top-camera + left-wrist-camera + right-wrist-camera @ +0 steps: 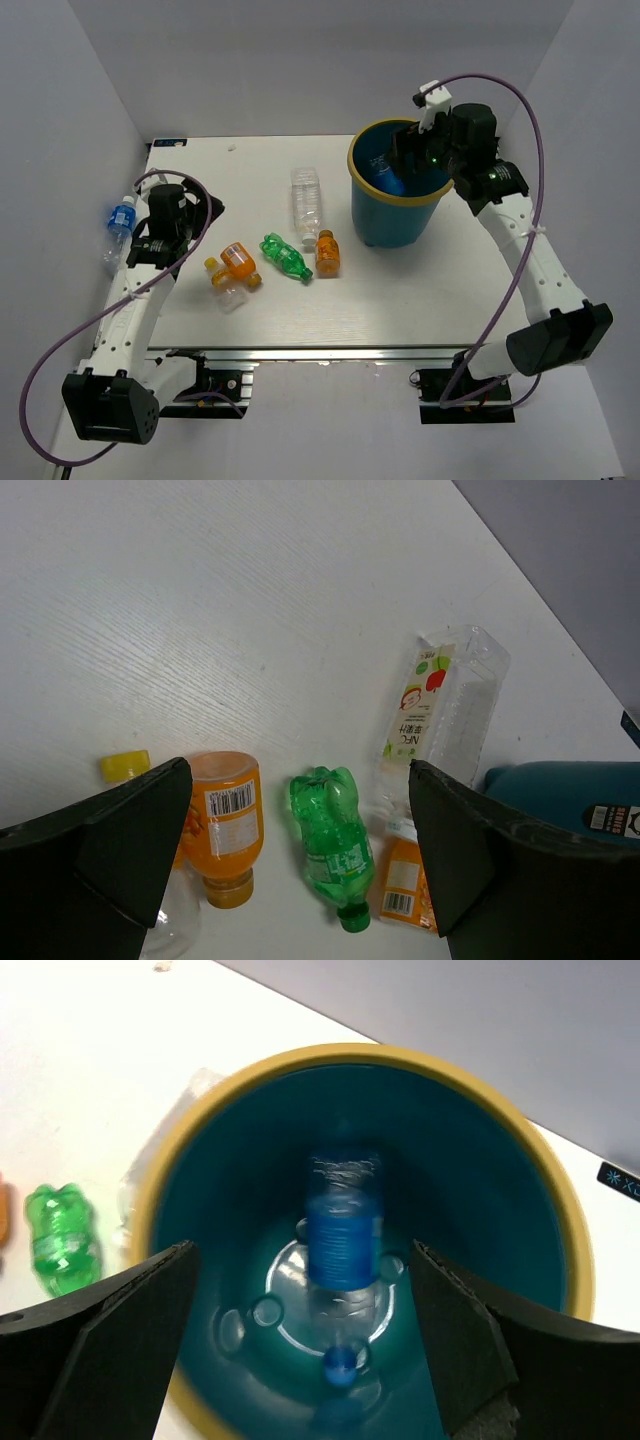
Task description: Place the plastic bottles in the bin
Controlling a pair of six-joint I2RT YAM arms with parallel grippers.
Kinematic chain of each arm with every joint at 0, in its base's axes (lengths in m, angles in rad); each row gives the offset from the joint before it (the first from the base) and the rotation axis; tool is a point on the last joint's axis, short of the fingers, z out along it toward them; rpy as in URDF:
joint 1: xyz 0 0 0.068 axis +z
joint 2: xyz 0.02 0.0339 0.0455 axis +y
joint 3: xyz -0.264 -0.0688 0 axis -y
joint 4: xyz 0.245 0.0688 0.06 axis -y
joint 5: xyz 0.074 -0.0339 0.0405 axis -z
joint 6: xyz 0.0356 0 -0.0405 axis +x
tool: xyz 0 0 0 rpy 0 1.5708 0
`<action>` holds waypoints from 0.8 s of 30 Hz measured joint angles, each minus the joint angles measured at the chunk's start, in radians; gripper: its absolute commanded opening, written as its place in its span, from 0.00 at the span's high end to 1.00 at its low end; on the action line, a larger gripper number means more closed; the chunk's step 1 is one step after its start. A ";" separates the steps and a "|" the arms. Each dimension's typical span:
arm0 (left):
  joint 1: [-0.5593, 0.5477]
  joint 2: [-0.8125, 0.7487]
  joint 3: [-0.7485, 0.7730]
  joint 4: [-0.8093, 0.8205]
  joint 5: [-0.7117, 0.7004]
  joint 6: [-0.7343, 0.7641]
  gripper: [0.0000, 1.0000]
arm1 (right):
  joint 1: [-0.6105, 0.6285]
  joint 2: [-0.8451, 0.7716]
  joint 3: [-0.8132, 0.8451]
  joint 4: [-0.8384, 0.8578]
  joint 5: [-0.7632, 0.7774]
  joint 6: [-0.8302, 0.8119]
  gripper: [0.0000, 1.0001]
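The teal bin with a yellow rim stands at the back right. My right gripper hangs open over its mouth. In the right wrist view, a blurred clear bottle with a blue label is loose inside the bin, cap down, between my open jaws. On the table lie a larger clear bottle, two orange bottles and a green bottle. My left gripper is open and empty at the left, above the table; its view shows the green bottle between the jaws, below.
A small clear bottle with a yellow cap lies against the left orange bottle. Another blue-labelled bottle lies beyond the table's left edge, by the wall. White walls enclose the table on three sides.
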 measured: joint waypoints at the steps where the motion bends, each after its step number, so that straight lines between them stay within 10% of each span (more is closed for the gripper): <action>1: 0.000 -0.014 -0.002 -0.004 0.000 -0.003 0.02 | 0.028 -0.014 0.000 -0.012 0.030 -0.006 0.11; 13: 0.000 -0.047 -0.027 -0.107 -0.004 -0.026 0.02 | 0.429 -0.278 -0.181 0.019 0.311 0.076 0.11; 24: 0.000 -0.058 -0.102 -0.168 -0.026 -0.032 0.02 | 0.789 -0.018 -0.508 0.238 0.740 0.296 0.11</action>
